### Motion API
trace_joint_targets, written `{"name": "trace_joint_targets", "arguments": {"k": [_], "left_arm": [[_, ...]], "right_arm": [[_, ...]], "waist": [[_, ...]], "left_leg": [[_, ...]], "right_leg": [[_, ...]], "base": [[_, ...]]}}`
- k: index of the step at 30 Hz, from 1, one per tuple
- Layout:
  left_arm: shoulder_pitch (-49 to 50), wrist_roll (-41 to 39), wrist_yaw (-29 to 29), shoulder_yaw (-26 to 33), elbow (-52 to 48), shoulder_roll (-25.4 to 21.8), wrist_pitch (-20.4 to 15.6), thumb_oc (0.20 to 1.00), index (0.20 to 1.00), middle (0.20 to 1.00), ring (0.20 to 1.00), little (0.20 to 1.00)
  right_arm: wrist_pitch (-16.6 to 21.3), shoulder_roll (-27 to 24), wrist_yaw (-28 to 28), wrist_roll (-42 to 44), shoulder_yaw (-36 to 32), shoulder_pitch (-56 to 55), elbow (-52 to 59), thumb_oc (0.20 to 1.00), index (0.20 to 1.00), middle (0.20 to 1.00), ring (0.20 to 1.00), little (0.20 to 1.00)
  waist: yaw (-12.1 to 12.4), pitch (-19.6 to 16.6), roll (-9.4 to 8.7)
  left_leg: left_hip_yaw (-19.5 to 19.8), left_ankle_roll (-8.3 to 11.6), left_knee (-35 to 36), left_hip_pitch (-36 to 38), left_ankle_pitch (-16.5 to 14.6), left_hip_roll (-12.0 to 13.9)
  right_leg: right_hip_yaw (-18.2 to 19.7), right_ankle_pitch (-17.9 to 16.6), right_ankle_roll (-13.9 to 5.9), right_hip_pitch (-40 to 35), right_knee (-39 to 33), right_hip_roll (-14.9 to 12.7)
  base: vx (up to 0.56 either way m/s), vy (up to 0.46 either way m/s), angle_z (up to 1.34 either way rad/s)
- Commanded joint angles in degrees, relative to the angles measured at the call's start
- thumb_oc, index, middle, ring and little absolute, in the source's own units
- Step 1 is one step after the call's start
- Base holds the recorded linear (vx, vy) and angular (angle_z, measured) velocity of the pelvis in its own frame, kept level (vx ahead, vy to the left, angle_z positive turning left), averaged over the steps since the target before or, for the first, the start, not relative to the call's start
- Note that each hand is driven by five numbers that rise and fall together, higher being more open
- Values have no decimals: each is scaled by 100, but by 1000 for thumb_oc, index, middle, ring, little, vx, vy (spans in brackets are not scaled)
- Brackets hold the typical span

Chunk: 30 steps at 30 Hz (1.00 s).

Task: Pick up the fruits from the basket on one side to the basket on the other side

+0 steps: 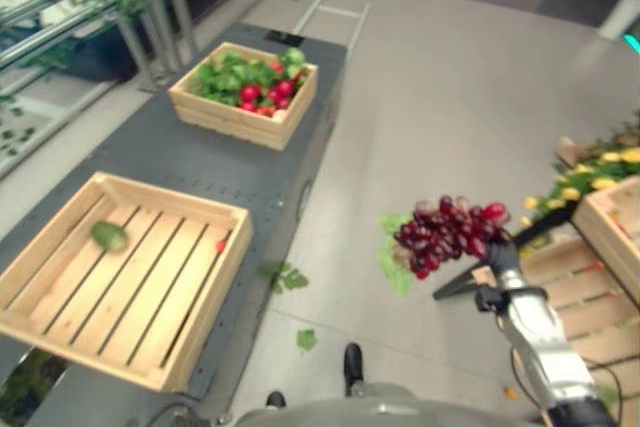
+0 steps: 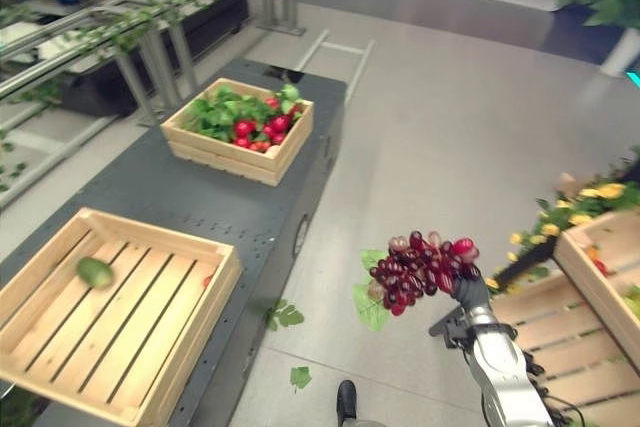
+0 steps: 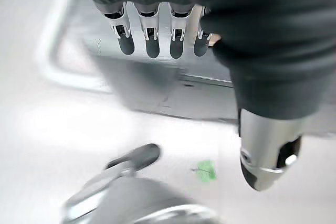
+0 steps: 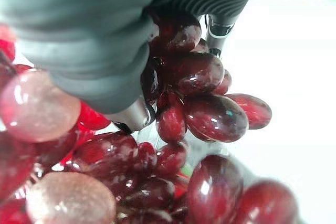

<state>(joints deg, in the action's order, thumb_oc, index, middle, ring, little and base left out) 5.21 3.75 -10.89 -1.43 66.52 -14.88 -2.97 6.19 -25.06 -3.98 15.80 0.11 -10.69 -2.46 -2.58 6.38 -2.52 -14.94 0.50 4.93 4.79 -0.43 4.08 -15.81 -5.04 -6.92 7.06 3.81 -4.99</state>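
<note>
My right hand is curled round a bunch of red grapes, held over the floor beside the bench; my left hand hangs with fingers straight. A green fruit lies in the near wooden crate.

A dark grey bench bears two wooden crates; green leaves litter the floor.
</note>
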Motion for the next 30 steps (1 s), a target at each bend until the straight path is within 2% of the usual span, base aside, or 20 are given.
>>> {"name": "trace_joint_targets", "arguments": {"k": [1,2,3,5,9,10,12,13,16,17,19,23,24,25,26,27,28,30], "left_arm": [[-313,242,-44,-157,106,-88,-92,1000,1000,1000,1000,1000],[-311,241,-44,-161,104,-87,-90,1000,1000,1000,1000,1000],[-371,195,-28,-215,-40,-92,-119,1000,1000,1000,1000,1000],[-419,117,-13,-262,-187,-99,-136,1000,1000,1000,1000,1000],[-434,-180,-34,-245,-336,-87,-172,1000,1000,1000,1000,1000],[-448,-202,-37,-243,-288,-78,-156,1000,1000,1000,1000,1000],[-448,-202,-37,-244,-288,-78,-157,1000,1000,1000,1000,1000],[-409,-205,-32,-197,-184,-33,-131,1000,1000,1000,1000,1000],[-373,-195,-21,-173,-66,152,-109,1000,1000,1000,1000,1000],[-371,-194,-22,-175,-64,159,-110,1000,1000,1000,1000,1000],[-343,-180,-5,-231,-53,294,-126,1000,1000,1000,1000,1000],[-337,-133,-36,-305,-89,349,-128,1000,1000,1000,1000,1000],[-324,-92,-88,-371,-174,353,-138,1000,1000,1000,1000,1000],[-299,-120,-220,-423,-337,363,-175,1000,1000,1000,1000,1000],[-302,-120,-222,-421,-336,365,-175,1000,1000,1000,1000,1000],[-297,-292,-350,-373,-290,407,-211,1000,1000,1000,1000,1000],[-301,-293,-350,-372,-289,407,-212,1000,1000,1000,1000,1000],[-245,-504,-452,-239,-204,394,-212,1000,1000,1000,1000,1000]], "right_arm": [[574,-121,-21,40,-483,353,844,200,200,200,200,200],[571,-122,-20,40,-488,347,850,200,200,200,200,200],[557,-138,-16,17,-539,307,875,200,200,200,200,200],[524,-170,-8,-51,-593,266,912,200,200,200,200,200],[477,-157,-22,-45,-552,302,878,200,200,200,200,200],[464,-143,-9,-31,-521,316,929,200,200,200,200,200],[461,-142,-9,-31,-522,313,933,200,200,200,200,200],[449,-139,33,-6,-468,316,990,200,200,200,200,200],[437,-232,66,-35,-563,192,1224,200,200,200,200,200],[432,-238,66,-34,-567,184,1233,200,200,200,200,200],[452,-333,101,-1,-594,105,1323,200,200,200,200,200],[478,-418,149,60,-584,87,1436,200,200,200,200,200],[510,-469,139,121,-565,89,1474,200,200,200,200,200],[561,-583,104,131,-460,199,1462,200,200,200,200,200],[564,-586,103,131,-457,208,1455,200,200,200,200,200],[575,-652,112,135,-327,370,1371,200,200,200,200,200],[576,-651,112,135,-326,376,1369,200,200,200,200,200],[603,-684,167,169,-167,474,1414,200,200,200,200,200]], "waist": [[97,-4,43],[111,0,42],[133,-2,108],[137,-11,173],[214,-72,184],[213,-113,162],[223,-117,161],[253,-172,123],[125,-231,137],[133,-231,146],[22,-201,193],[-40,-152,213],[-93,-101,185],[50,80,178],[39,78,181],[251,174,129],[241,166,127],[481,196,-9]], "left_leg": [[462,-91,-200,-400,-122,-353],[452,-91,-199,-393,-125,-354],[290,-99,-240,-407,-123,-262],[114,-99,-298,-392,-155,-173],[-342,-89,-490,-491,-156,-36],[-557,-87,-586,-519,-158,23],[-567,-86,-591,-523,-161,25],[-762,23,-669,-499,-252,104],[-1025,213,-846,-549,-139,352],[-1032,221,-844,-544,-135,361],[-1146,375,-1011,-621,19,610],[-1177,473,-1114,-634,88,816],[-1138,517,-1328,-677,89,986],[-472,430,-1600,-928,159,884],[-461,429,-1608,-942,157,884],[692,379,-1503,-1161,61,376],[699,374,-1494,-1179,82,370],[1666,302,-1749,-1364,-155,-199]], "right_leg": [[39,619,-106,-304,477,-315],[51,626,-106,-300,490,-316],[-163,728,-80,-377,735,-472],[-309,837,-91,-443,1024,-671],[-727,695,-178,-748,1088,-1027],[-779,759,-184,-735,1196,-943],[-767,763,-182,-724,1204,-944],[-1057,935,-217,-916,912,-958],[-838,1028,-136,-1116,178,-629],[-832,1020,-127,-1124,159,-616],[-580,1082,-12,-1209,-135,-352],[-389,1121,84,-1234,-230,-154],[-264,1143,149,-1258,-280,-25],[-68,1097,275,-1122,-259,88],[-77,1101,275,-1115,-254,88],[207,1087,310,-1096,-282,164],[198,1074,309,-1080,-286,161],[709,1047,350,-1054,-272,335]], "base": [[-46,-5,-47],[-86,-28,-37],[-90,-28,-40],[-91,-51,-76],[-113,-89,-82],[-70,-91,-60],[-1,-109,-67],[5,-237,-78],[-27,-299,-70],[-70,-285,-61],[-59,-229,-50],[-37,-187,-44],[-176,-268,-49],[-176,-267,-22],[-190,-211,-39],[-47,-99,-58],[-35,-186,-122],[35,-177,-119]]}}
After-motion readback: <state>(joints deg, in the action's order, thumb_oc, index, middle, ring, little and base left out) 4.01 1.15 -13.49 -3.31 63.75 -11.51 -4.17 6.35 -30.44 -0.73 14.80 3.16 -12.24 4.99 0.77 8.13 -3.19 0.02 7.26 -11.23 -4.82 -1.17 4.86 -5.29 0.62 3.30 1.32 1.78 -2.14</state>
